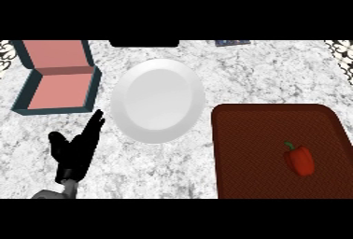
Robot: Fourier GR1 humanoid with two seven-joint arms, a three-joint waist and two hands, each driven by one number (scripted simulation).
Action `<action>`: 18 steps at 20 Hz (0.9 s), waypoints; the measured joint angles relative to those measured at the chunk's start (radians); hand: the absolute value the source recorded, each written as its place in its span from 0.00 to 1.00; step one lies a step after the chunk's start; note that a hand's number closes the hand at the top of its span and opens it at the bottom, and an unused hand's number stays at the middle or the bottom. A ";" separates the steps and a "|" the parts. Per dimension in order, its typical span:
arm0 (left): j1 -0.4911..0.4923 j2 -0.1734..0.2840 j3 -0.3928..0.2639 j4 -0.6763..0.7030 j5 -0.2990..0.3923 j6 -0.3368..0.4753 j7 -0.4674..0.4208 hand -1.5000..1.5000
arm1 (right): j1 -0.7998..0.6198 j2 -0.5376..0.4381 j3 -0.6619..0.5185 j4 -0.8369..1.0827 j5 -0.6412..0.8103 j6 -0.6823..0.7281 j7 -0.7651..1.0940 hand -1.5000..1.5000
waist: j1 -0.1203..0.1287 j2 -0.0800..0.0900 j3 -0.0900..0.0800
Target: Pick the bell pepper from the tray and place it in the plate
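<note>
Bright, even light across the counter; soft sheen on the plate; shadows faint.

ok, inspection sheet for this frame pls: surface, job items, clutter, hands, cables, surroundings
Surface: grey-white marbled counter.
Job's things: red bell pepper lying on the dark brown tray, toward its right side; white plate to the tray's left, nothing on it.
Clutter: open teal box with pink lining at the far left, beside the plate.
Hands: left hand open, fingers straight, at lower left near the plate's edge, touching nothing; right hand not in view.
Cables: nothing seen.
Surroundings: dark object and a small dark item at the counter's far edge, cut off; cannot tell what they are.
</note>
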 measured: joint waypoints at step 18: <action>0.011 -0.034 0.026 -0.025 -0.038 -0.012 0.062 0.50 | 0.156 0.112 0.198 -0.456 0.294 -0.060 0.406 0.00 | -0.007 -0.001 0.000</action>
